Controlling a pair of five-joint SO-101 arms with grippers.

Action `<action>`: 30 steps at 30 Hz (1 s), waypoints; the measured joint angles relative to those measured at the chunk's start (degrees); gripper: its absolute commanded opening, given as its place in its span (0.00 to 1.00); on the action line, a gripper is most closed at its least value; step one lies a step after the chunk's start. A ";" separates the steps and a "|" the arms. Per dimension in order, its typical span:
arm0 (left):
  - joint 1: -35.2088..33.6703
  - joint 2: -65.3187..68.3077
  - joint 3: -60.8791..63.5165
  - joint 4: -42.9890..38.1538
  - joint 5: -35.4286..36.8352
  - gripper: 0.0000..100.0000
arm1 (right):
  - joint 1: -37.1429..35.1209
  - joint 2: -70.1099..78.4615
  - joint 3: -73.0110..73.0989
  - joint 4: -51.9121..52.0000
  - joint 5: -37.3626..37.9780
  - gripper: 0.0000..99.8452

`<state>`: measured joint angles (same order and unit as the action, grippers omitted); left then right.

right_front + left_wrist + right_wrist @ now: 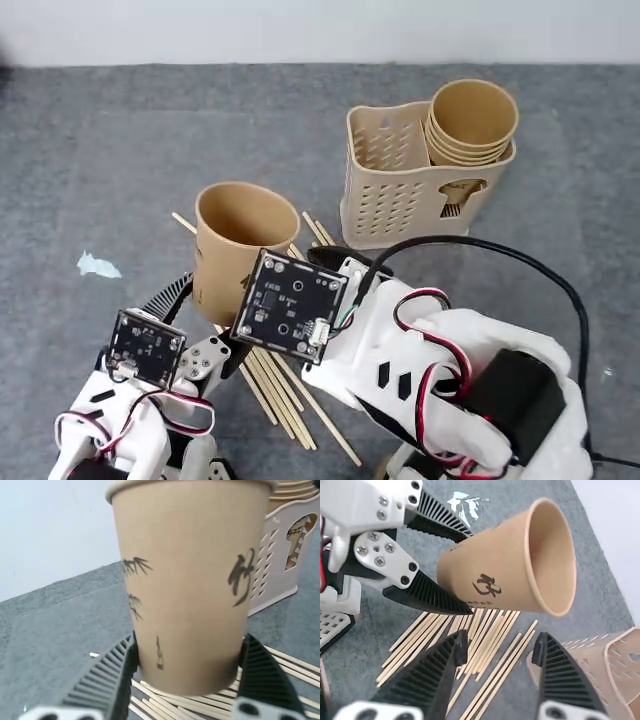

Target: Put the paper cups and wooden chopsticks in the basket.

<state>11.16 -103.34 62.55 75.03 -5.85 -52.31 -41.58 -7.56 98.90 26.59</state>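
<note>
**Gripping a cup short of the basket**

The left pincer is closed on the lower wall of an upright paper cup. The cup stands over the scattered chopsticks. The right pincer hangs spread wide above those sticks, holding nothing. The basket sits behind on the grey counter with stacked cups in one end. Its near wall is apart from the held cup's rim, with stick ends in the gap.
</note>
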 measured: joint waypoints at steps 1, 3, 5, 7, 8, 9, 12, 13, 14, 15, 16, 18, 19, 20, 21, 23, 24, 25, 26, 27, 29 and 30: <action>0.00 0.00 0.00 0.00 0.00 0.25 | 0.00 0.00 0.00 -0.53 0.79 0.23; 0.00 0.00 0.00 0.00 0.00 0.25 | 0.00 0.00 0.00 -2.02 2.20 0.23; 0.00 0.00 0.00 0.00 0.00 0.25 | 0.00 0.00 0.00 -3.78 3.16 0.23; 0.00 0.00 0.00 0.00 0.00 0.25 | 0.00 0.00 0.00 -5.45 4.48 0.23; 0.00 0.00 0.00 0.00 0.00 0.25 | 0.00 0.00 0.00 -6.24 5.01 0.23; 0.00 0.00 0.00 0.00 0.00 0.25 | 0.00 0.00 0.00 -6.95 5.71 0.23; 0.00 0.00 0.00 0.00 0.00 0.25 | 0.00 0.53 0.00 -8.88 7.38 0.23; 0.00 0.00 0.00 0.00 0.00 0.25 | -0.09 1.14 0.00 -9.14 7.82 0.23; 0.00 0.00 0.00 0.00 0.00 0.25 | -0.26 2.11 0.00 -9.32 8.09 0.23; 0.00 0.00 0.00 0.00 0.00 0.25 | -0.44 3.16 0.00 -9.41 8.44 0.23; 0.00 0.00 0.00 0.00 0.00 0.25 | -0.44 4.31 0.00 -9.49 8.70 0.23; 0.00 0.00 0.00 0.00 0.00 0.25 | -0.44 6.42 0.00 -9.49 8.97 0.23; 0.00 0.00 0.00 0.00 0.00 0.25 | -0.44 7.38 0.00 -9.49 8.97 0.23; 0.00 0.00 0.00 0.00 0.00 0.25 | -0.44 8.35 0.00 -9.49 8.97 0.23; 0.00 0.00 0.00 0.00 0.00 0.25 | -0.44 9.23 0.00 -9.49 9.23 0.22; -0.09 0.00 0.00 0.00 0.00 0.25 | -0.44 9.93 0.00 -9.49 10.64 0.17; -0.09 0.00 0.00 0.00 0.00 0.25 | -0.88 9.93 0.00 -9.49 11.25 0.13; -0.09 0.00 0.00 0.00 0.00 0.25 | -1.32 9.93 0.00 -9.49 12.04 0.09; -0.09 0.00 0.00 0.00 0.00 0.25 | -1.58 9.93 0.00 -9.49 12.92 0.05; -0.09 0.00 0.09 0.00 0.00 0.25 | -1.85 9.93 0.00 -9.58 13.89 0.01; 0.00 0.00 0.09 0.00 0.00 0.25 | -1.85 9.85 -0.44 -9.85 16.35 0.02; 0.00 0.00 0.09 0.00 0.00 0.25 | -2.20 9.85 -0.88 -9.67 17.76 0.02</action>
<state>11.16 -103.34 62.64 75.03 -5.85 -54.51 -31.74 -8.44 89.23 44.35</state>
